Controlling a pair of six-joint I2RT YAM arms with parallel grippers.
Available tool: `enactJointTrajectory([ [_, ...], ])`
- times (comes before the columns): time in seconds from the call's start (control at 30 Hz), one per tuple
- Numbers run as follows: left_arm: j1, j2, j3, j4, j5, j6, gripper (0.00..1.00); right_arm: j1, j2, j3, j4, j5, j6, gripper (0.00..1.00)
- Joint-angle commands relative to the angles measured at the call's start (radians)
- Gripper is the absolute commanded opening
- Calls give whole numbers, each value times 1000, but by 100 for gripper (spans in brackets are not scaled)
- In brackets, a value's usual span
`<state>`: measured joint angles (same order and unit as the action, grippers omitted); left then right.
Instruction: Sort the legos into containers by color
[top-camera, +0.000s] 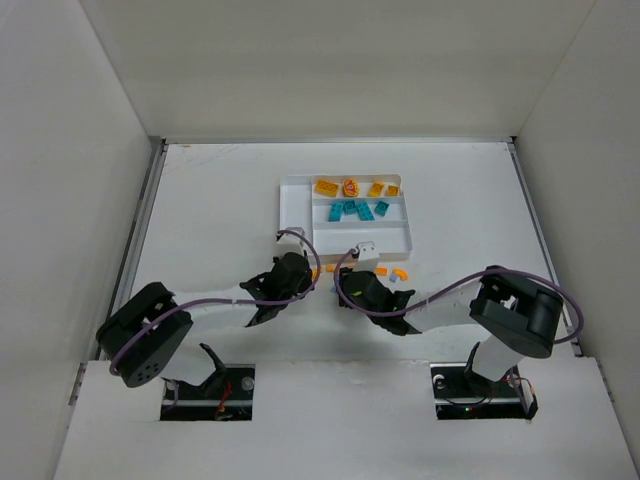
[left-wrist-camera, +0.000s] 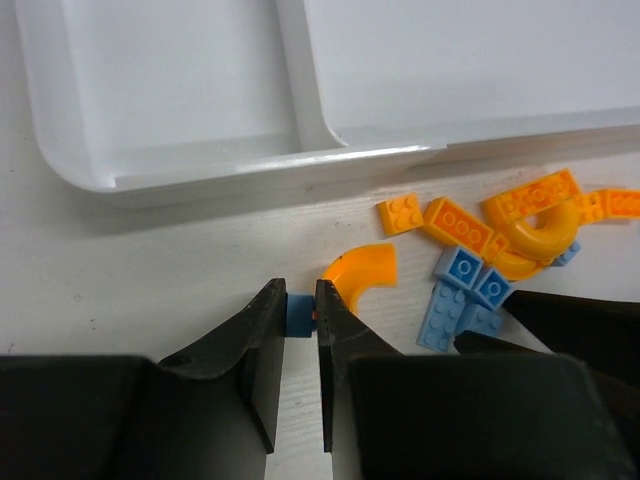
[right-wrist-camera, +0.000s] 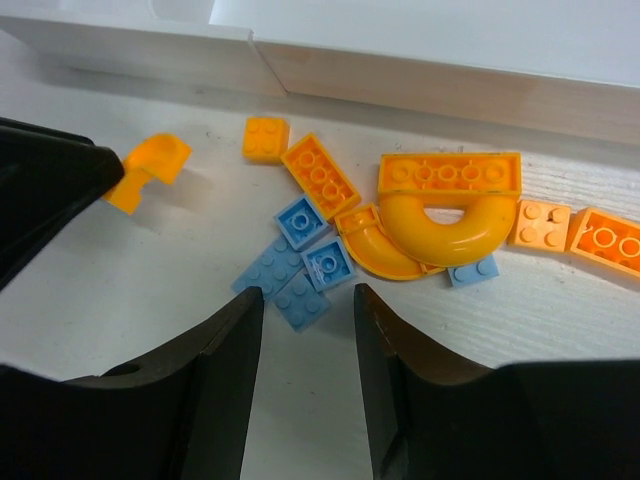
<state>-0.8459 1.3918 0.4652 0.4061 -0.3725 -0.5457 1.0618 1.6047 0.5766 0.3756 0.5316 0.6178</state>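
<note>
**Sorting at the tray's near edge.** A white table carries a white tray toward its far edge. The tray's narrow section is on the left, with three long sections beside it.

The left arm and right arm extend from the table's near edge, with both grippers close together just off the tray's near edge.

The left gripper pinches a small blue brick between its fingers, low over the table and near the tray's near-left corner. An orange curved piece lies just beside the right finger; whether they touch cannot be told.

The right gripper is spread and holds nothing. Its gap faces a cluster of light-blue bricks lying flat on the table.

Between that cluster and the tray's near wall sits the rest of the loose pile. An orange arch lies against a long orange brick, a slanted orange brick lies to their left, and a small orange square lies beyond that.

In the tray, the far long section holds yellow-orange bricks, one of them a red-marked brick. The middle section holds teal bricks.
</note>
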Motion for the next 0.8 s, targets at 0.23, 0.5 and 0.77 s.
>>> enactJointTrajectory([
  [0.23,34,-105,-19,-13,40,-39,8,8,46,29,28,-5,-18,32],
  [0.5,25,-74,-14,-41,60,-43,10,20,-23,-15,29,2,13,23],
  [0.77,14,-19,-23,-36,55,-63,25,33,-49,-40,20,-1,26,23],
])
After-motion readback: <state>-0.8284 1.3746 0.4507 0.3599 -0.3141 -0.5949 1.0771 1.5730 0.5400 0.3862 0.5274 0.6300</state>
